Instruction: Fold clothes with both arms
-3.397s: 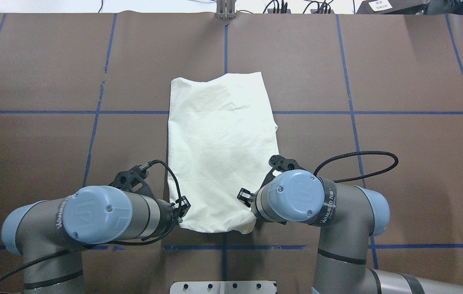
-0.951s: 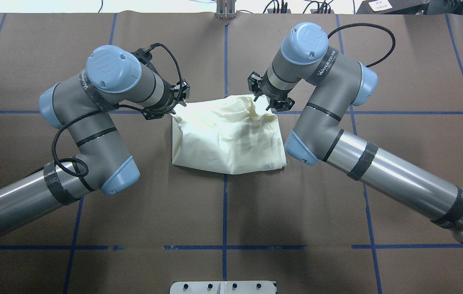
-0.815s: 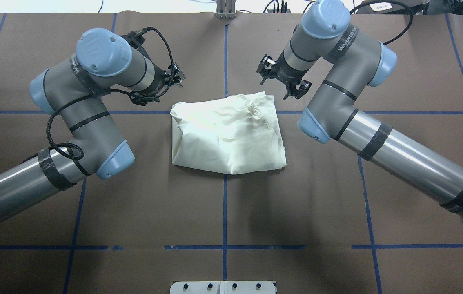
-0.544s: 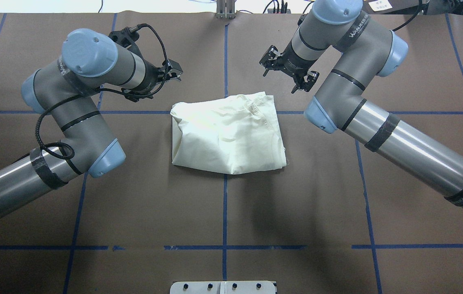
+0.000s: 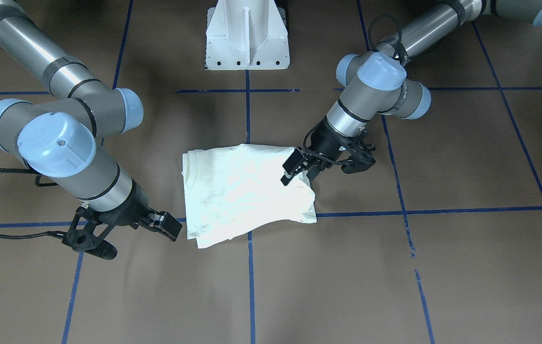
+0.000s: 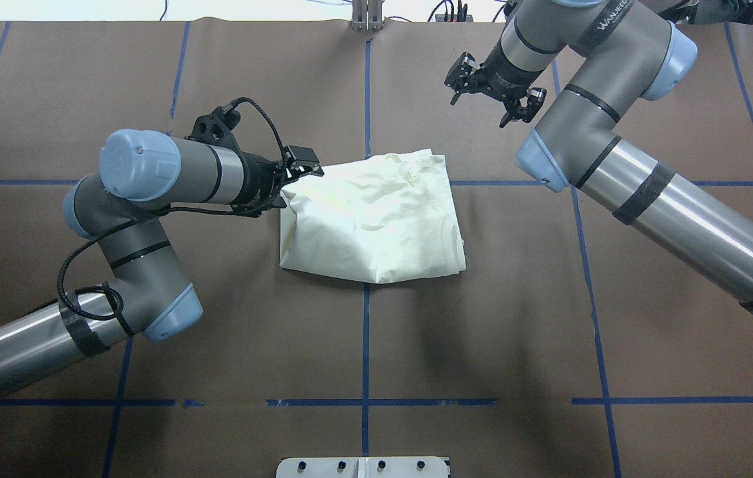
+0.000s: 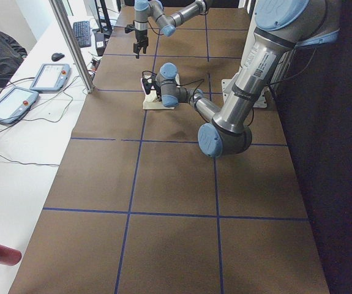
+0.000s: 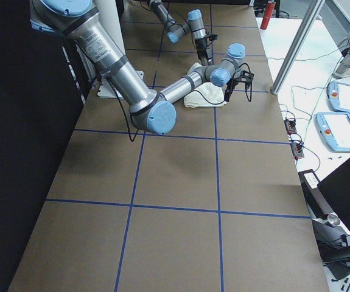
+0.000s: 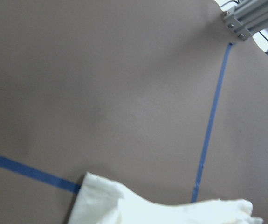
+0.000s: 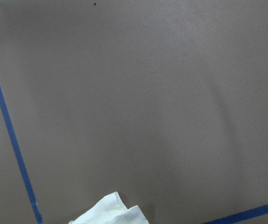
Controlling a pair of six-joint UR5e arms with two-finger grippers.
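Cream-white shirt [image 6: 370, 226] lies folded into a compact, rumpled bundle at the middle of the table [image 6: 217, 318], plain side up, covering the point where two lines of blue tape [image 6: 365, 345] cross on the brown paper cover. Nearest the robot, a white base plate [image 6: 363, 467] sits at the table's edge, well apart from the garment. The bundle's near fold is smooth and rounded, while a ribbed neckline shows towards its far right side. At the far left corner of the bundle, the left gripper [image 6: 293, 182] comes in low from the side, its jaws apart and set either side of that corner; whether they touch the cloth cannot be told. Farther back and off to the right, the right gripper [image 6: 486, 96] hangs above bare paper, clear of the shirt, jaws spread wide and holding nothing. A metal post [image 6: 366, 16] stands at the table's far edge, on the centre line.
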